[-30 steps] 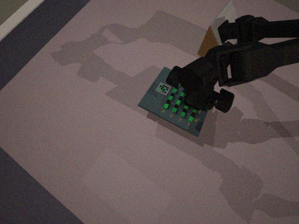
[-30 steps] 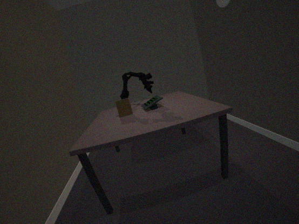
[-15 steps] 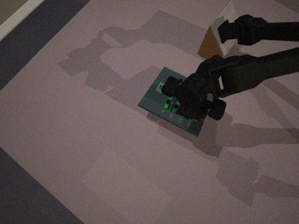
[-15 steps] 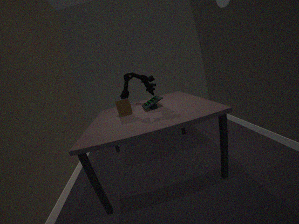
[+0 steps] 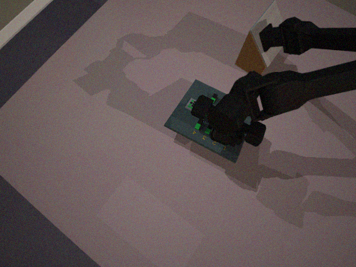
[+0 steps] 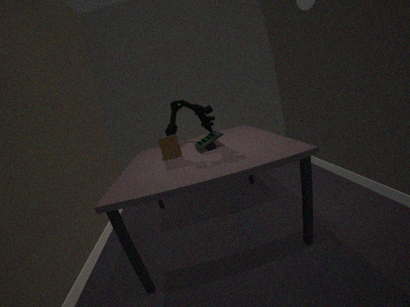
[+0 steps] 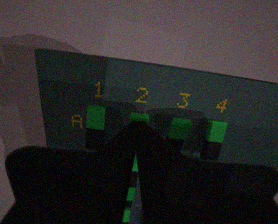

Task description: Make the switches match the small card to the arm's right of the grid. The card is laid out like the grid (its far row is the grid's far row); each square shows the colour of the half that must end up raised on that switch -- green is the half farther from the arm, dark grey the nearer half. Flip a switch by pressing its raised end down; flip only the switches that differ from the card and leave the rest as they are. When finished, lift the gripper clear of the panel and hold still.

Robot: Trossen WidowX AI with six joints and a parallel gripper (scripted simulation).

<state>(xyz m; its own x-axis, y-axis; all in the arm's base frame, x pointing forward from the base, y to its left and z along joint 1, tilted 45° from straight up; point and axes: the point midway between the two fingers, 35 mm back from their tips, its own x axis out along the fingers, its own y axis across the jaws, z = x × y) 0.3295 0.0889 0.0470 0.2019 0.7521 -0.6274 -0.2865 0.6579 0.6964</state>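
Nearest in the wrist view: gripper (image 7: 135, 131) clenched tight, fingers pressed together with nothing between them, tip lying over the near part of switch 2 (image 7: 139, 118) in row A. Only a thin strip of green showing on that switch past the tip; whether touching it or just above, cannot tell. Beside it, switch 1 (image 7: 96, 118), switch 3 (image 7: 179, 128) and switch 4 (image 7: 217, 131) showing broad green squares. Beyond them, yellow numerals on the teal panel (image 7: 240, 95), then the pale table (image 7: 175, 30).

From the top camera: arm (image 5: 308, 82) reaching in from the right over the panel (image 5: 180, 121), hiding most of the grid. Small card (image 5: 192, 103) near the panel's far-left corner, partly hidden by the gripper. Farther off, near the arm, an upright brown board (image 5: 250, 56).
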